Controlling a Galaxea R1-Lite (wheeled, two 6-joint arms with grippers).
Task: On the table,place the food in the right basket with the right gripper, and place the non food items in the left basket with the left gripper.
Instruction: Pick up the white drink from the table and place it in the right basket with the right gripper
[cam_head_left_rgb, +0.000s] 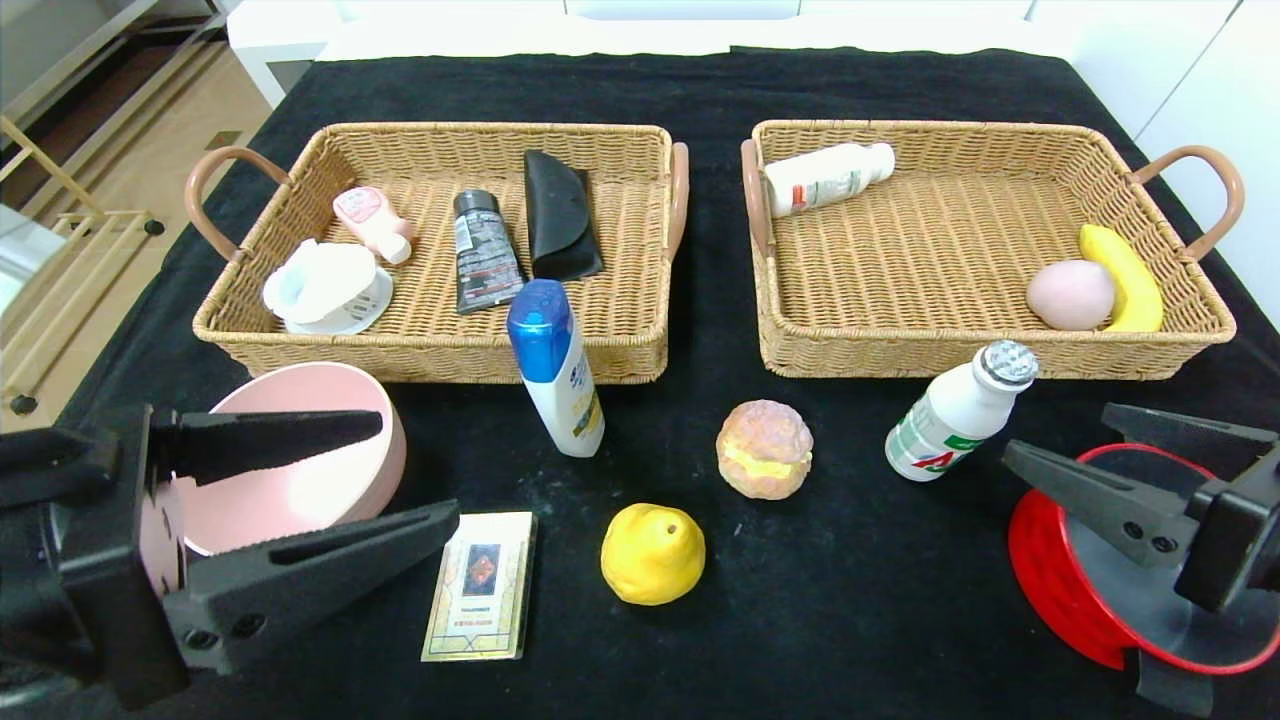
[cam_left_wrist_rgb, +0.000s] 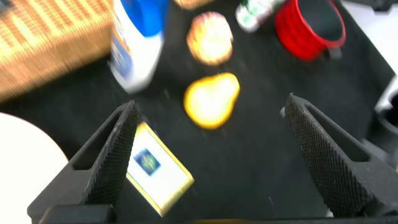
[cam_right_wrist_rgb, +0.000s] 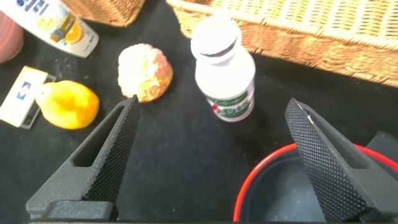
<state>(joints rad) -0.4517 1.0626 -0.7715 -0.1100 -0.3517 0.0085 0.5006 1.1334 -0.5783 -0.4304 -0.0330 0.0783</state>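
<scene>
On the black table lie a yellow pear (cam_head_left_rgb: 653, 553), a cream puff (cam_head_left_rgb: 764, 449), a white drink bottle (cam_head_left_rgb: 958, 412), a blue-capped white bottle (cam_head_left_rgb: 555, 368), a card box (cam_head_left_rgb: 480, 584), a pink bowl (cam_head_left_rgb: 310, 455) and a red bowl (cam_head_left_rgb: 1110, 570). My left gripper (cam_head_left_rgb: 400, 475) is open and empty at the front left, over the pink bowl, beside the card box (cam_left_wrist_rgb: 155, 167). My right gripper (cam_head_left_rgb: 1055, 440) is open and empty at the front right, over the red bowl (cam_right_wrist_rgb: 292, 186), near the drink bottle (cam_right_wrist_rgb: 224, 68).
The left basket (cam_head_left_rgb: 440, 350) holds a white cup, a pink tube, a grey tube and a black case. The right basket (cam_head_left_rgb: 985, 355) holds a white bottle, a pink egg-shaped item and a banana. Both baskets stand behind the loose items.
</scene>
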